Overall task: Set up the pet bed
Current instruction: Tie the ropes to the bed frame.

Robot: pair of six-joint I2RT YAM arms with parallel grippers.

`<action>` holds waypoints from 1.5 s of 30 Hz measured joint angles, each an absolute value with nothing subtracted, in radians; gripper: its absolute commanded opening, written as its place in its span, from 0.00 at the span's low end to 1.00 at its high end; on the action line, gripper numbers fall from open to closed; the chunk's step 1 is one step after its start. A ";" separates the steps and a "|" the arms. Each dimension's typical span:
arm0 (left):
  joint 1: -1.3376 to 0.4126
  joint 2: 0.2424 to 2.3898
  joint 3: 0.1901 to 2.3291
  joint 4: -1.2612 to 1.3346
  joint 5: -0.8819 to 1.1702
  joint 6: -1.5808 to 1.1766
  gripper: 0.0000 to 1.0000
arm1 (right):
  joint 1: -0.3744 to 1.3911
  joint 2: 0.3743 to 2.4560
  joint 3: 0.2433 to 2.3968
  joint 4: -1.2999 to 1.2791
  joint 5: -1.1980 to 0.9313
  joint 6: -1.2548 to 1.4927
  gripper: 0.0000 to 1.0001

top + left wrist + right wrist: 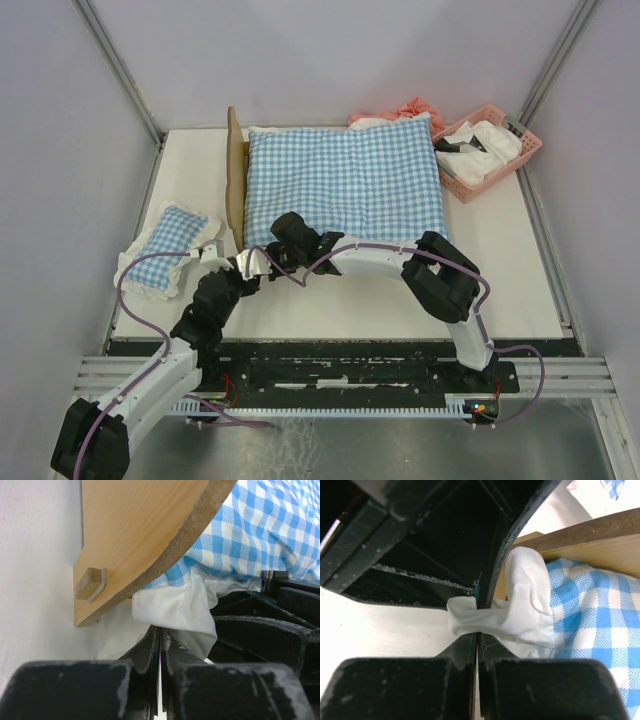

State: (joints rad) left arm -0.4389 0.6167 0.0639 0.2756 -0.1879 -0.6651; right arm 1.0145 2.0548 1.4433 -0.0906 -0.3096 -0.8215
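Observation:
The pet bed's light-wood headboard (236, 170) stands at the left of the white table; its base is hidden under the big blue-and-white checked cushion (345, 180) lying on it. The headboard also shows in the left wrist view (140, 530) and a wooden edge of the bed in the right wrist view (590, 545). My left gripper (252, 264) and my right gripper (290, 240) meet at the cushion's near-left corner. Each is shut on the cushion's white frill, seen in the left wrist view (175, 605) and the right wrist view (485, 620).
A small checked pillow with a white frill (170, 245) lies on the table's left edge. A pink plastic basket (528, 150) holding white and dark items stands at the back right. A pink cloth (410, 108) lies behind the cushion. Grey walls close in both sides.

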 measured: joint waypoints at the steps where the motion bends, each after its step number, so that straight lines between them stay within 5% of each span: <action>1: -0.439 0.617 0.064 0.276 -0.181 -0.665 0.03 | 1.015 2.057 1.444 -0.086 -0.309 -0.815 0.02; 35: -0.436 0.566 0.044 0.238 -0.128 -0.665 0.03 | 1.019 2.081 1.424 0.115 -0.306 -0.702 0.02; 41: -0.439 0.546 0.055 0.152 -0.181 -0.717 0.26 | 1.019 2.083 1.424 0.127 -0.314 -0.704 0.02; 45: -0.439 0.520 0.078 0.074 -0.235 -0.761 0.32 | 1.019 2.091 1.424 0.134 -0.319 -0.704 0.02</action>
State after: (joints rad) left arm -0.4389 0.5201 0.0780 0.0742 -0.2348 -0.7612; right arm 1.0187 2.0911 1.4242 0.1341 -0.3195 -0.7040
